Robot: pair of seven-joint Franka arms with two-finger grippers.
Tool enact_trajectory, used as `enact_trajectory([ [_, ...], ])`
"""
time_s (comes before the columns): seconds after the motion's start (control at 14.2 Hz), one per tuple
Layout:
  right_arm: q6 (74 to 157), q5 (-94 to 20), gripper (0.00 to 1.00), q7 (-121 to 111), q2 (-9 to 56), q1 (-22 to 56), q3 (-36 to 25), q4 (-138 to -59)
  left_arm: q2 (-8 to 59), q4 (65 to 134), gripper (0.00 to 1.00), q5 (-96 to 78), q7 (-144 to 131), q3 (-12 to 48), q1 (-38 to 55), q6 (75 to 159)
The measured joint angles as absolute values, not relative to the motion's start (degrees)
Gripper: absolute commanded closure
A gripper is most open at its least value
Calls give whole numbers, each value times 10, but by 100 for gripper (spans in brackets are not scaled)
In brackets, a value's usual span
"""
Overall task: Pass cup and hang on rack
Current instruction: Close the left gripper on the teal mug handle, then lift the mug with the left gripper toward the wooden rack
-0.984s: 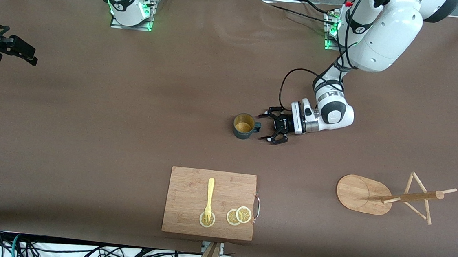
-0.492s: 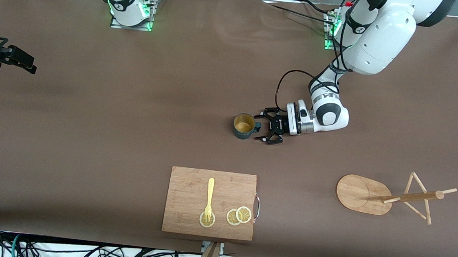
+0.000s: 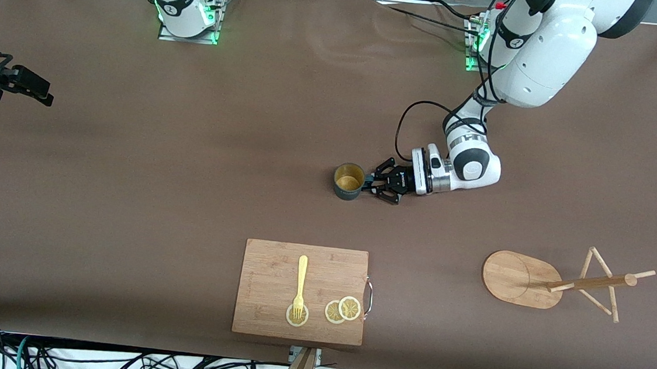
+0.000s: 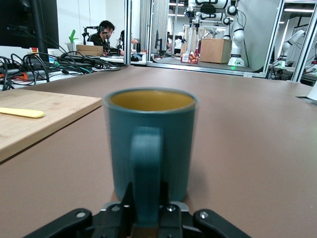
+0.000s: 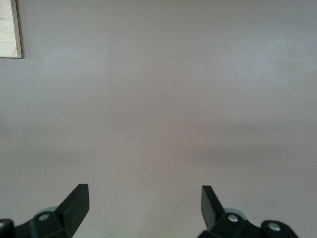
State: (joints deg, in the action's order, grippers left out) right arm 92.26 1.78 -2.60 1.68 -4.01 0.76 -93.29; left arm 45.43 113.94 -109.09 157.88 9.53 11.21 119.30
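Your left gripper is down at table level near the middle of the table, and its fingers have closed in on the handle of the cup; from the left wrist view the handle sits pinched between them, so treat this as a grasp just made, though how firm it is you cannot judge from here. The cup stands upright on the brown table, farther from the front camera than the cutting board, with its yellow inside showing. Before you lift, make sure the pinch is low and square on the handle, because a thin handle held at its edge will let the cup swing or twist once its weight comes off the table. Raise it straight up first, slowly, and watch whether it tilts. The rack is toward the left arm's end of the table, nearer the front camera than the cup, and its post looks to lean toward that end in this view, with thin pegs spreading from it; plan your approach so the handle's opening meets a peg end-on. Your right gripper waits with its fingers spread wide and holding nothing, over bare table at the right arm's end.
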Motion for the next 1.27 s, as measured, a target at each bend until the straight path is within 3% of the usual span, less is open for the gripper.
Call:
enact_trajectory([
  [0.35, 922, 18, 0, -26, 17, -38, 8, -932, 444, 1144, 100, -1093, 1521, 86, 99, 1189],
  [0.63, 919, 18, 0, -26, 17, -36, 8, -932, 367, 1181, 100, -1068, 1307, 84, 65, 1172],
  [1.05, 919, 17, 0, -26, 17, -35, 9, -932, 252, 1237, 100, -932, 974, 59, -89, 1042],
  [1.27, 919, 16, 0, -26, 17, -35, 9, -932, 236, 1241, 100, -888, 838, 1, -130, 931],
])
